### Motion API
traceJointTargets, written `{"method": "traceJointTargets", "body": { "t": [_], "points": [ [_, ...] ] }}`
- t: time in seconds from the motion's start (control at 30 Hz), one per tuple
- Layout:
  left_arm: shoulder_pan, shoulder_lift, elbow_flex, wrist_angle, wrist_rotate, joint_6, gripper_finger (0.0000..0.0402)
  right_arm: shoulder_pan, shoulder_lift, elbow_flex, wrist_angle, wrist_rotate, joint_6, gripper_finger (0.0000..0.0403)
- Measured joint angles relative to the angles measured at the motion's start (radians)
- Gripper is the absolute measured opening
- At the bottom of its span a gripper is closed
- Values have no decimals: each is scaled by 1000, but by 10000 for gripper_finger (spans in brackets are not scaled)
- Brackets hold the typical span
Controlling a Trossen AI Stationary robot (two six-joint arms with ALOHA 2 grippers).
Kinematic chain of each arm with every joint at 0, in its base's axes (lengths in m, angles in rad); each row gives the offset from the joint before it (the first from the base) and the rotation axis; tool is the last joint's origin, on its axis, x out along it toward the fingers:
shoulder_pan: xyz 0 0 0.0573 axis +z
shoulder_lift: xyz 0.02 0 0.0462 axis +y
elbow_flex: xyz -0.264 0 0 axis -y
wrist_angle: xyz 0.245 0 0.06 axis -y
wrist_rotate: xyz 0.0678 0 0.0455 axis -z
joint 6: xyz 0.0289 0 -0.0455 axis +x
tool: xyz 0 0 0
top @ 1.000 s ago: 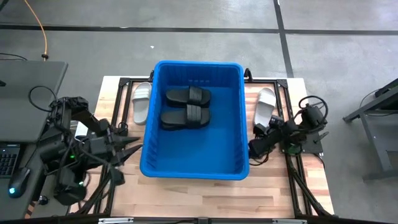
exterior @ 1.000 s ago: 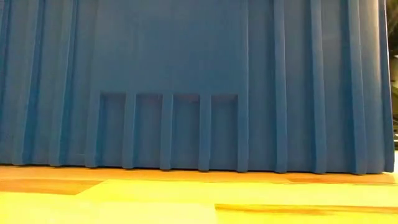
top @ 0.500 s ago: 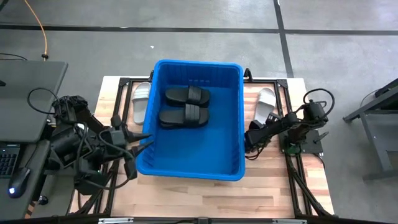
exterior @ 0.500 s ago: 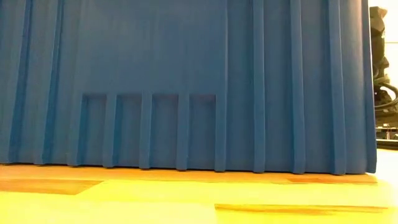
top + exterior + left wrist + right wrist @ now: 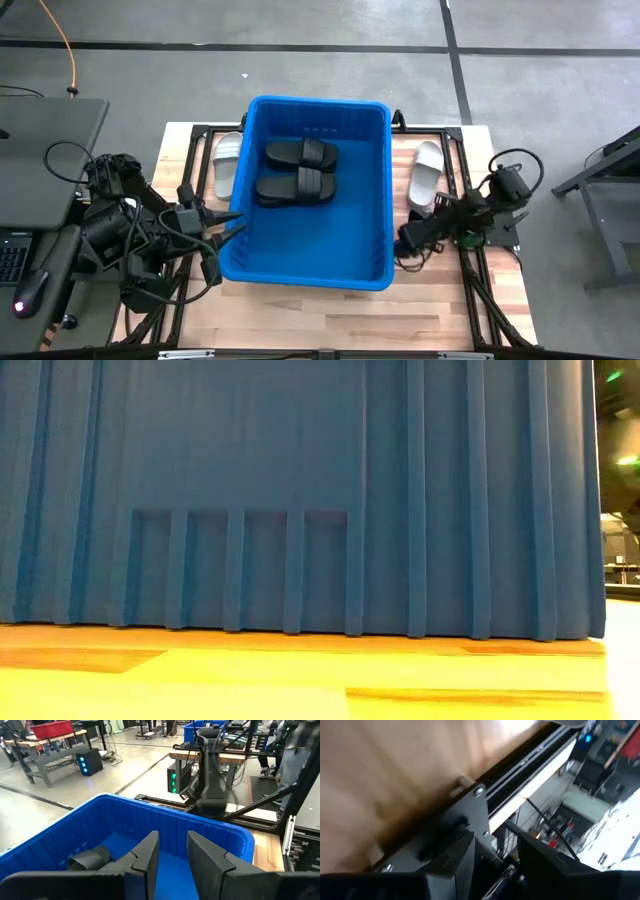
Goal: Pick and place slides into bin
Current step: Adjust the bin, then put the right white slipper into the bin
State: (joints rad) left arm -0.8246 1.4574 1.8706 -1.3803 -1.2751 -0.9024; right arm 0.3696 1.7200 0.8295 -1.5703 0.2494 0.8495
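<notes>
Meanwhile, left gripper point(image 5: 232, 225) fingers point(image 5: 148, 854) (apart, empty) at bin point(image 5: 310, 278) wall, black slides point(image 5: 300, 170) inside.

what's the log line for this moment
bin: two black slides inside | white slides on table | left gripper at bin wall, open | right gripper beside bin, open

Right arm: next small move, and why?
Probably draw the right gripper back toward the front, away from the white slide on the table right of the bin. The gripper is empty and open; only two black slides lie in the bin.
</notes>
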Motion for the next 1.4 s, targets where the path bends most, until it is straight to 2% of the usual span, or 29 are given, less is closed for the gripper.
{"method": "traceJointTargets", "body": {
  "t": [0.1, 0.27, 0.33, 0.43, 0.5, 0.6, 0.73, 0.87, 0.97, 1.13, 1.2, 1.23, 1.33, 1.4],
  "points": [
    [0, 0, 0, 0, -1, 6, 92, 103, -10, 0, 0, -72, -16, 138],
    [0, 0, 0, -5, -31, 25, 92, 296, -37, 28, 0, -312, 54, 138],
    [0, 0, 0, -5, -44, 43, 92, 376, -60, 70, -4, -335, 134, 138],
    [1, 0, 0, -5, -86, 59, 92, 468, -95, 168, -1, -300, 313, 138],
    [16, 0, 0, -5, -95, 64, 92, 520, -132, 250, 16, -211, 487, 138],
    [37, 0, 0, -5, -73, 64, 92, 599, -196, 380, 37, -16, 727, 138],
    [62, 0, 0, -5, -39, 61, 92, 694, -261, 518, 1, 148, 994, 138],
    [92, 0, 0, -5, -24, 69, 92, 825, -292, 589, 26, 481, 1247, 138],
    [115, 0, 0, -5, -26, 80, 92, 882, -293, 596, 18, 715, 1457, 138],
    [148, 0, 0, -4, -25, 87, 92, 860, -291, 541, 199, 994, 1479, 138],
    [153, 0, 0, -3, -26, 87, 92, 821, -291, 517, 326, 1219, 1438, 138],
    [153, 0, 0, -3, -28, 88, 92, 806, -291, 509, 377, 1289, 1392, 138],
    [152, 0, 0, -5, -35, 151, 92, 744, -284, 516, 556, 1305, 1100, 138],
    [152, 0, 0, -5, -35, 199, 92, 694, -270, 511, 690, 1324, 1001, 138]
  ]
}}
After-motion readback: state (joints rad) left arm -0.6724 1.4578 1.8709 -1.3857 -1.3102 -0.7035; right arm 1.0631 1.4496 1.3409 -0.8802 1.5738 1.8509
